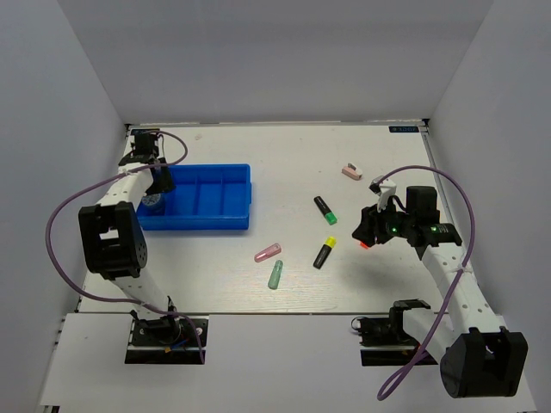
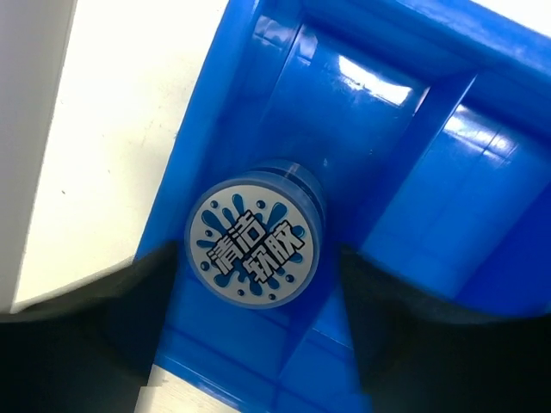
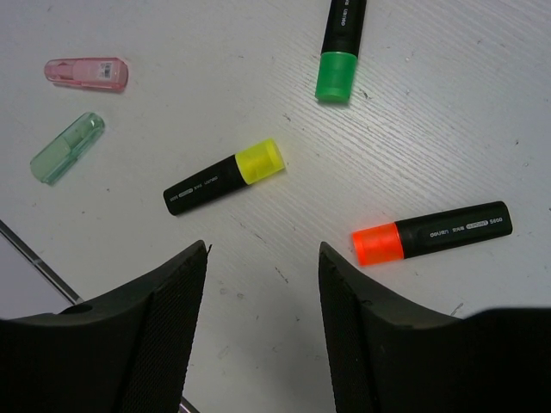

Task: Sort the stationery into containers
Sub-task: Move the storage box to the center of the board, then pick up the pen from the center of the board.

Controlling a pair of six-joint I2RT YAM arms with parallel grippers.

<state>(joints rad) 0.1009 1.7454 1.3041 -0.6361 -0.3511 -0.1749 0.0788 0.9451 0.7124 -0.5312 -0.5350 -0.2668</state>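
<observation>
The bright-blue divided tray (image 1: 225,215) stands at the left. The round blue-white tub (image 2: 252,245) lies in its leftmost compartment and also shows in the top view (image 1: 152,203). My left gripper (image 2: 256,260) hangs open right over the tub, a finger on each side and apart from it. My right gripper (image 3: 263,254) is open and empty above the table, also in the top view (image 1: 372,231). The orange-capped highlighter (image 3: 430,232) lies just right of it, with the yellow-capped (image 3: 225,176) and green-capped (image 3: 340,52) highlighters, pink eraser (image 3: 86,72) and mint eraser (image 3: 67,147) beyond.
A small pink clip (image 1: 351,171) lies at the back right. The tray's other compartments (image 1: 215,189) hold nothing. White walls enclose the table on three sides. Purple cables loop from both arms.
</observation>
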